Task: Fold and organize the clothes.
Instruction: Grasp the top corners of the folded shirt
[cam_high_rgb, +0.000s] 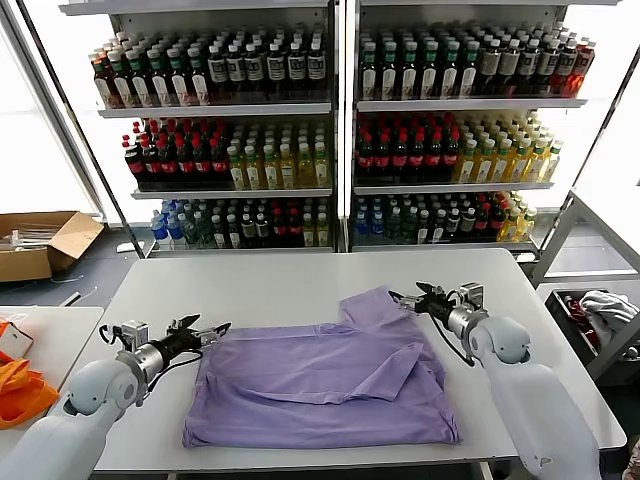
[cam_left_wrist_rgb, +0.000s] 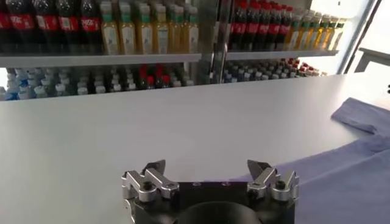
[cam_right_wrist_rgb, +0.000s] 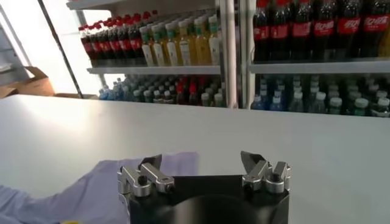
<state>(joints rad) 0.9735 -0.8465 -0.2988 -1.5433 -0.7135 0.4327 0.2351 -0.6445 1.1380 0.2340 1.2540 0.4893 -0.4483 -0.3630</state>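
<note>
The lavender T-shirt (cam_high_rgb: 320, 385) lies on the white table (cam_high_rgb: 270, 285), plain side up, with its right sleeve folded inward and the collar end pointing to the far right. My left gripper (cam_high_rgb: 205, 331) is open and empty, at the shirt's far left corner. My right gripper (cam_high_rgb: 408, 297) is open and empty, just right of the shirt's far corner. In the left wrist view the shirt (cam_left_wrist_rgb: 353, 170) lies beside my open left gripper (cam_left_wrist_rgb: 206, 167). In the right wrist view the shirt (cam_right_wrist_rgb: 91, 189) shows behind my open right gripper (cam_right_wrist_rgb: 201, 161).
Shelves of bottled drinks (cam_high_rgb: 330, 130) stand behind the table. An orange fabric (cam_high_rgb: 20, 390) lies on a side table at the left. A cardboard box (cam_high_rgb: 40, 245) sits on the floor far left. A bin with cloth (cam_high_rgb: 600, 310) stands at the right.
</note>
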